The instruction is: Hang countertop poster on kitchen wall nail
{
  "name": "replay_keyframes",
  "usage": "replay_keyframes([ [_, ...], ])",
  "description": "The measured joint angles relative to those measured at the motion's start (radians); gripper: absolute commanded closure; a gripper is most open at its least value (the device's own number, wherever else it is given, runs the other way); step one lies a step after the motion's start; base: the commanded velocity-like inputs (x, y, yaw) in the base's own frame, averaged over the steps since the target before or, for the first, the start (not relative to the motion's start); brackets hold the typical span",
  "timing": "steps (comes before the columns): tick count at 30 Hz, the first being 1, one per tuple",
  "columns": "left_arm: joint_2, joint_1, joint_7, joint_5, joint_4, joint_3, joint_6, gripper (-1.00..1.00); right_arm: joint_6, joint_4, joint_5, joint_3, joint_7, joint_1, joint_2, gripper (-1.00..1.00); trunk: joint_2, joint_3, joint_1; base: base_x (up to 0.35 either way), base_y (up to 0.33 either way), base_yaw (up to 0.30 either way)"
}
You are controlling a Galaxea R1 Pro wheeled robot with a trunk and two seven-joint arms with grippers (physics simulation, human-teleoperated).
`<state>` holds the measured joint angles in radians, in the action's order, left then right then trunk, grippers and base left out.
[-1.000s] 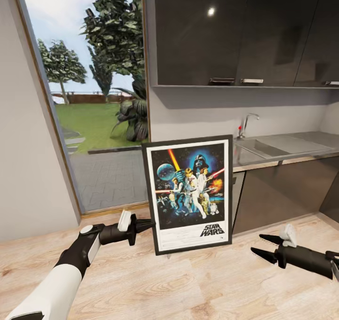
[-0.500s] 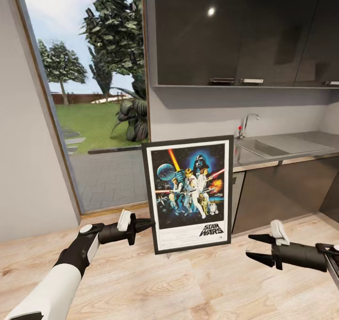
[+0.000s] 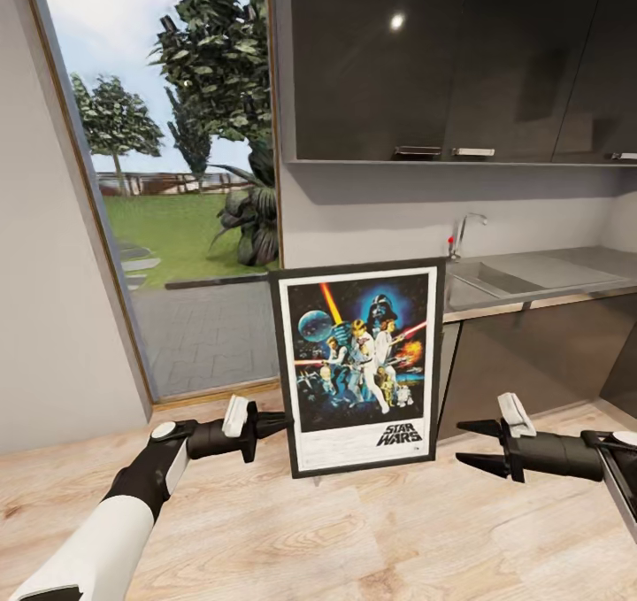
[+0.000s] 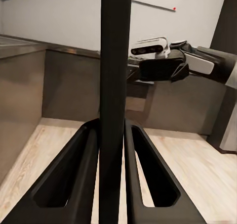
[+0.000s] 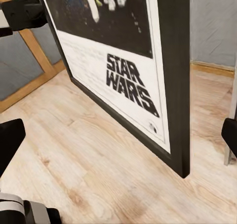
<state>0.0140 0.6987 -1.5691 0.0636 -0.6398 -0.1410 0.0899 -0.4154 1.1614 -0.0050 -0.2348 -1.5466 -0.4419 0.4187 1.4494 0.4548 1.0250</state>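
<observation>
The framed Star Wars poster (image 3: 358,366) stands upright above the wooden floor, in front of the counter's left end. My left gripper (image 3: 281,422) is shut on the poster's left frame edge. In the left wrist view the black frame (image 4: 114,61) runs up between the two fingers (image 4: 74,164). My right gripper (image 3: 469,446) stands open just right of the poster's lower right corner, not touching it. In the right wrist view the poster (image 5: 123,61) fills the gap ahead of the spread fingers (image 5: 10,142). The grey kitchen countertop (image 3: 566,269) with its chrome faucet (image 3: 464,229) lies behind. A red wall nail is in view by the faucet.
A tall window (image 3: 168,185) onto a garden takes up the left. Dark glossy upper cabinets (image 3: 442,61) hang over the counter, and dark lower fronts (image 3: 531,362) stand below it. A pale wall (image 3: 44,318) closes the far left. Light wood floor (image 3: 354,539) spreads in front.
My right gripper has moved left and slightly up, closing in on the poster's right edge. The poster has turned a little, its right side shifting right. The left arm has barely moved.
</observation>
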Motion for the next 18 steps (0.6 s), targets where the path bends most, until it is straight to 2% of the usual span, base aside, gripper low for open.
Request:
replay_keyframes([
  [8,-0.003,0.000,0.000,0.000,0.001,0.055,0.001,1.00,0.000,-0.009,-0.001,0.003,0.000,-0.007,-0.002,-1.00,0.000,0.000,0.000,0.000,0.000,0.000],
  [18,-0.003,0.000,0.000,0.000,0.000,0.065,0.001,1.00,0.001,-0.010,-0.001,0.006,0.001,-0.007,-0.004,-1.00,0.000,0.000,0.000,0.000,0.000,0.000],
])
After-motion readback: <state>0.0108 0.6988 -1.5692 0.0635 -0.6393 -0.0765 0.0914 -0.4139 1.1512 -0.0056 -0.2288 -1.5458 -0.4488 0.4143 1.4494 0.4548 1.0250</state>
